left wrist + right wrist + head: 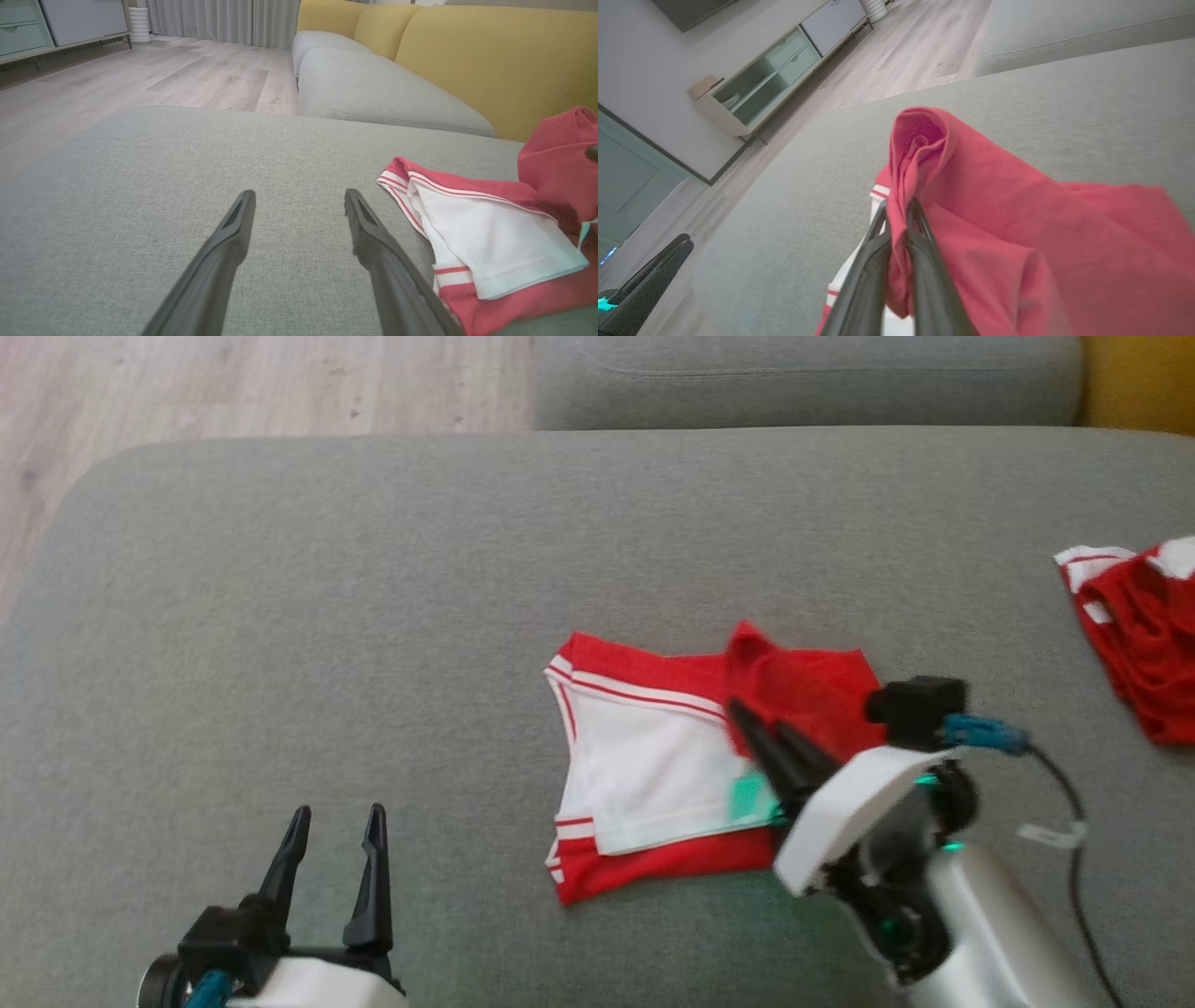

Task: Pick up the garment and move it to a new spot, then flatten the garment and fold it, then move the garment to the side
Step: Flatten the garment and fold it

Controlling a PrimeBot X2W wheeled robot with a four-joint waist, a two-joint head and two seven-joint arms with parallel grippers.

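**Garment** (653, 775): red with a white panel and striped trim. It lies on the grey seat cushion (327, 616), partly doubled over, white panel uppermost. Its longer side runs left to right across the head view.

**Right jaws:** clenched on a raised fold of red cloth in the garment's right half. The right wrist view shows the cloth pinched between both fingers and bunched into a peak above the tips. The rest of the garment lies on the cushion on both sides of that pinch.

**Left jaws:** released, spread wide, grasping nothing. They hover over bare cushion to the left of the garment. In the left wrist view its striped left edge lies just off their right finger; contact cannot be told.

**Judgement:** fold step in hand.
- The next move likely carries the pinched edge leftward along the long axis, over the white panel.
- The left jaws are nearer the garment's free left edge, should it need pinning.
- Risk: the soft cloth may slip, or drag the lower layer with it.

**Surface:** woven upholstery, probably yielding and grippy.

**Room:** a second red-and-white piece (1134, 635) lies well to the right of the garment. Beyond the garment are another grey cushion (803, 378), a yellow backrest (490, 60), pale wood floor (233, 383) and a low cabinet (770, 79).
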